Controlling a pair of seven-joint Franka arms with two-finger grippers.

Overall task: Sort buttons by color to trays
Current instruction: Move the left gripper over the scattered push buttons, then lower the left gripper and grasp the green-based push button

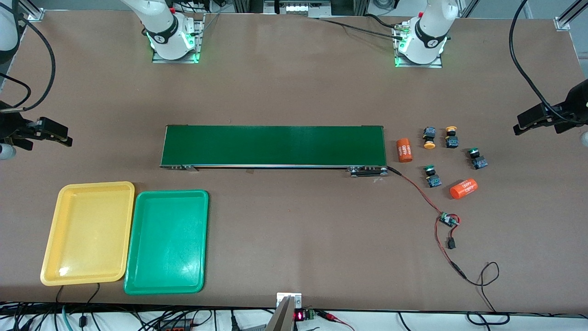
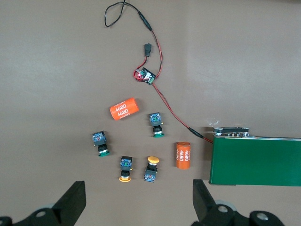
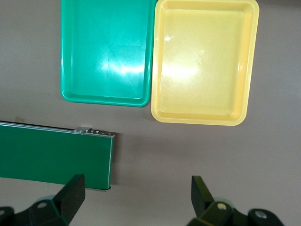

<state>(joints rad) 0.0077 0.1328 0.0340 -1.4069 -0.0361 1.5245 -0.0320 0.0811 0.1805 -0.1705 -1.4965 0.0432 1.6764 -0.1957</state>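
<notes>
**Front view: four buttons loose, both claws spread and empty**

Buttons, two yellow-capped (image 1: 429, 138) (image 1: 451, 137) and two green-capped (image 1: 477, 158) (image 1: 432, 176), lie on the table under the wide-spread left gripper (image 2: 138, 207), among two orange cylinders (image 1: 404, 150). Yellow tray (image 1: 87, 232) and green tray (image 1: 166, 241) touch, under the wide-spread right gripper (image 3: 136, 205), by the conveyor belt (image 1: 274, 145).

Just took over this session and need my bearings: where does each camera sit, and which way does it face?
Front view: high across the table, facing both bases; right gripper and left gripper hang open at the ends.
Left wrist view: looks down on the small push-button switches; its fingers show.
Right wrist view: looks down on the shallow yellow plastic tray and green tray.
All views share the long dark green conveyor belt.
</notes>
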